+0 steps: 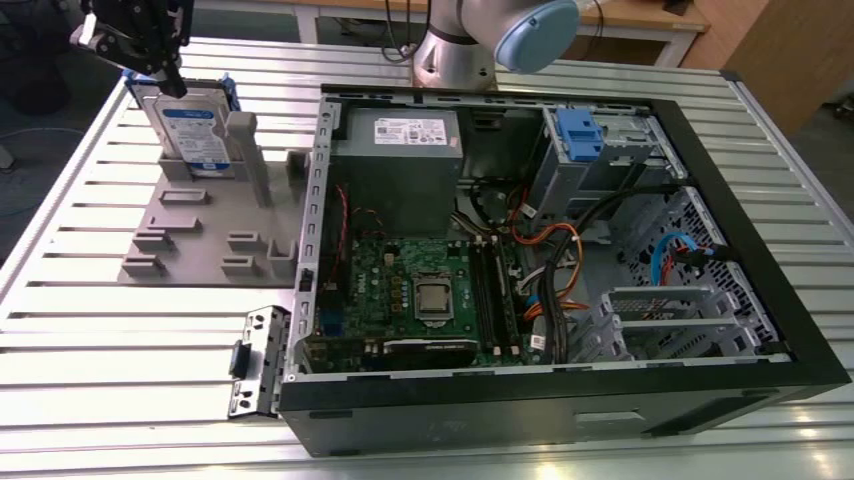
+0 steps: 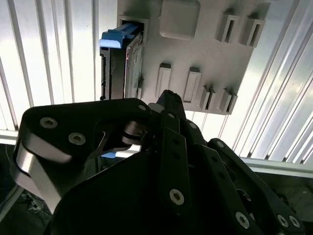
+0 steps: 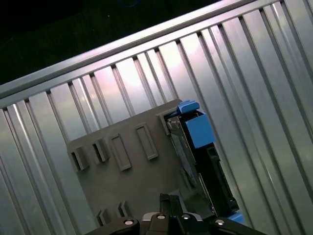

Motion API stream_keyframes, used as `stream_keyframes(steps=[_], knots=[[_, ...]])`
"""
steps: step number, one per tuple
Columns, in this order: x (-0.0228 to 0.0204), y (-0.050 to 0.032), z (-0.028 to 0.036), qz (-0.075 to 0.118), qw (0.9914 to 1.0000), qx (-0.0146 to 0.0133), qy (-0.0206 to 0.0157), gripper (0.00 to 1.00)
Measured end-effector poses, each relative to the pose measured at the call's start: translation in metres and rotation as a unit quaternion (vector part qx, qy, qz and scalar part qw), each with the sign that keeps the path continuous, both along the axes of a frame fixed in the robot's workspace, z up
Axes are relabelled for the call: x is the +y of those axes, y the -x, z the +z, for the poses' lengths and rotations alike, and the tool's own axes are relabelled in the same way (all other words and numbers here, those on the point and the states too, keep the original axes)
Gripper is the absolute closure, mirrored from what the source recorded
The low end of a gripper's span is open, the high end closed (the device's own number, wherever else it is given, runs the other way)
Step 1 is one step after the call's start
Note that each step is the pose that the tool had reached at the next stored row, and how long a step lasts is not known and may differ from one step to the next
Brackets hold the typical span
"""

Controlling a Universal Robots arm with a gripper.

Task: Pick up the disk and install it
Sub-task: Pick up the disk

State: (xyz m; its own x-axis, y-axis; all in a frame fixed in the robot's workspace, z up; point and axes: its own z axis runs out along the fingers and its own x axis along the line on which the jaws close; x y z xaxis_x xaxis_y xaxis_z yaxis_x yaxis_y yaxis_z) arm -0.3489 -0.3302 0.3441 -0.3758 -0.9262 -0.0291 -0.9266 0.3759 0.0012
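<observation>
1. Slatted metal table (image 1: 80, 330) carries grey fixture (image 1: 200, 235) and open computer case (image 1: 534, 420).
2. Disk (image 1: 190, 135) stands upright in fixture slot, just beneath gripper (image 1: 167, 80); gripper is shut and empty.
3. Table edge near gripper; case beside fixture.

Disk (image 1: 191, 128): silver body, white label with blue print, bright blue frame at the edges.
Gripper (image 1: 166, 80): black, with silver bolts.
Holder (image 1: 200, 235): plain matt grey.
Table (image 1: 120, 330): shiny silver, ribbed in parallel stripes.
Computer case (image 1: 534, 415): black outside, bare grey metal inside.
Circuit board (image 1: 400, 290): green.
Power box (image 1: 396, 160): grey, with a white sticker.
Clip (image 1: 577, 130): blue.
Cables (image 1: 567, 240): orange, black, some blue.
Arm joint cap (image 1: 537, 30): pale blue.
</observation>
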Motion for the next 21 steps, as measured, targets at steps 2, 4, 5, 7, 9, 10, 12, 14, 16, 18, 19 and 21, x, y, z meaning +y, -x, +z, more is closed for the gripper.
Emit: stream_keyframes(steps=[2,4,5,7,9,10,12,14,16,18,19,21], knots=[[0.0,0.0,0.0,0.005,0.99999,0.0,0.0,0.9],[0.0,0.0,0.0,0.009,0.99996,0.0,0.0,0.9],[0.0,0.0,0.0,0.011,0.99994,0.0,0.0,0.9],[0.0,0.0,0.0,0.016,0.99987,0.0,0.0001,0.9],[0.0,0.0,0.0,0.021,0.99978,0.0,0.0001,0.9],[0.0,0.0,0.0,0.024,0.99972,0.0,0.0001,0.9],[0.0,0.0,0.0,0.028,0.9996,0.0,0.0001,0.9],[0.0,0.0,0.0,0.033,0.99945,0.0,0.0002,0.9],[0.0,0.0,0.0,0.038,0.99927,0.0,0.0002,0.9],[0.0,0.0,0.0,0.043,0.99907,0.0,0.0002,0.9],[0.0,0.0,0.0,0.046,0.99895,0.0,0.0002,0.9],[0.0,0.0,0.0,0.051,0.9987,0.0,0.0002,0.9]])
